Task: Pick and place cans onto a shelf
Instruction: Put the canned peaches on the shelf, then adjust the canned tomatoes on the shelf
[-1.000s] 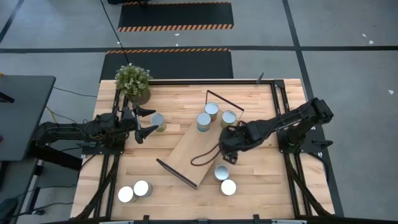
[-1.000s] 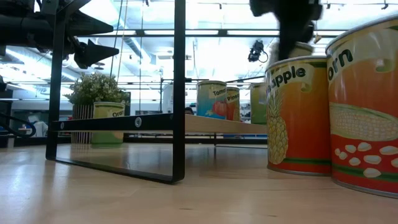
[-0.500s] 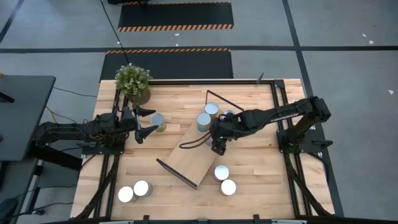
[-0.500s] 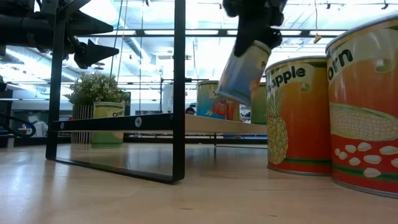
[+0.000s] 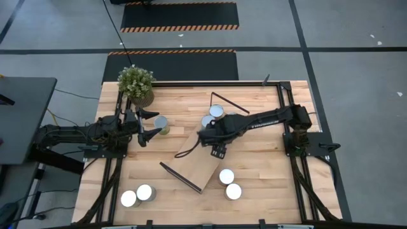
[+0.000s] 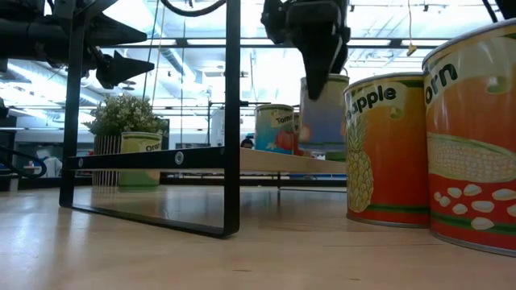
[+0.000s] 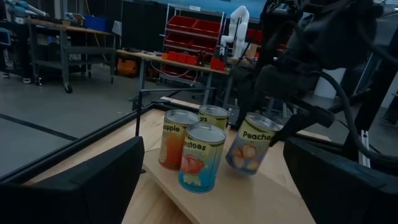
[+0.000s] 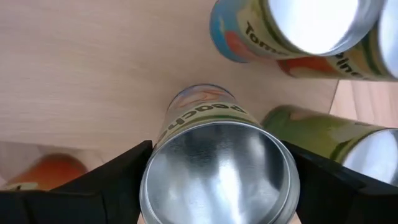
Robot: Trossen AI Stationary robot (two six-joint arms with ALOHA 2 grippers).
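light: bright, even from overhead, soft short shadows under the dark arms on the pale wooden tabletop [image 5: 261,172] | glare: blown-out ceiling lights behind the black wire frame [image 6: 232,121] in the low view; shiny silver can top [image 8: 217,171] reflects light | focus: nearest orange corn-label can [image 6: 476,137] slightly soft; the right wrist view's near can blurred

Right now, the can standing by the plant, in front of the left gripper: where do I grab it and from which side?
Probably across the curved side wall, about mid-height, coming from the left arm's side. The can stands upright, so its round wall offers two opposite faces. The open left gripper points its way but hangs above it, so lower first. The plant stands close by.
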